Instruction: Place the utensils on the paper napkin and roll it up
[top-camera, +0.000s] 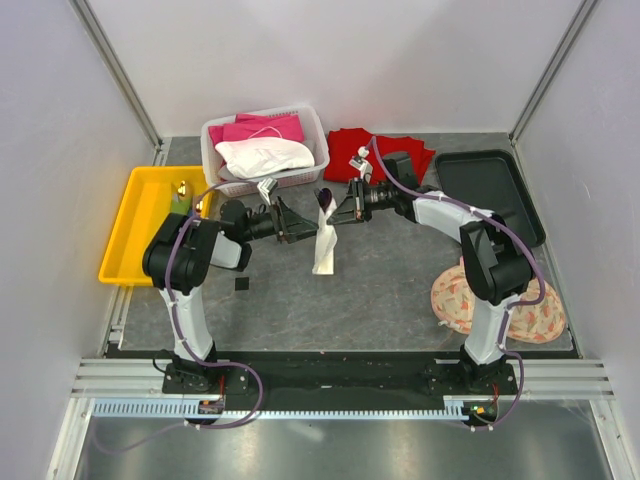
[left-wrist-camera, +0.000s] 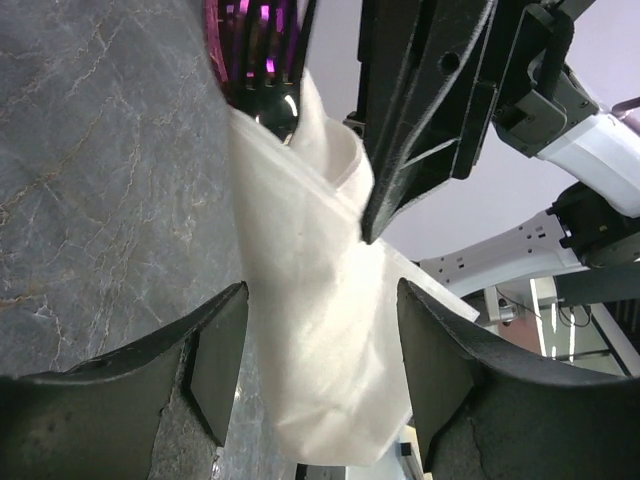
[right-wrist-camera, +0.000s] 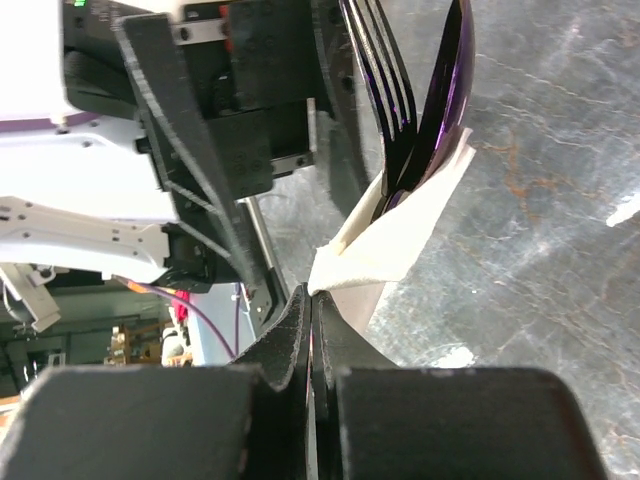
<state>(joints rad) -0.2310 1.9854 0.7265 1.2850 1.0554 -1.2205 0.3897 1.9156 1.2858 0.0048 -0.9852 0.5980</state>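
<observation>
While the paper napkin (top-camera: 324, 250) is wrapped loosely around the purple utensils (top-camera: 325, 197), it is held roughly level over the middle of the surface (top-camera: 400, 290). Dark fork tines and a spoon bowl are seen poking out at one end. The right gripper (right-wrist-camera: 312, 296) is clenched on a fold of the napkin's upper edge and is brought in from the 2 o'clock side in the top view. The left gripper (left-wrist-camera: 320, 300) is released. Its fingers (left-wrist-camera: 215, 360) are spread on either side of the roll, close beside it, and it is brought in from 9 o'clock. A yellow tray (top-camera: 140, 215) is seen at 9 o'clock, a white basket (top-camera: 212, 150) of cloths at 12 o'clock and a red cloth (top-camera: 400, 152) at 1 o'clock.
</observation>
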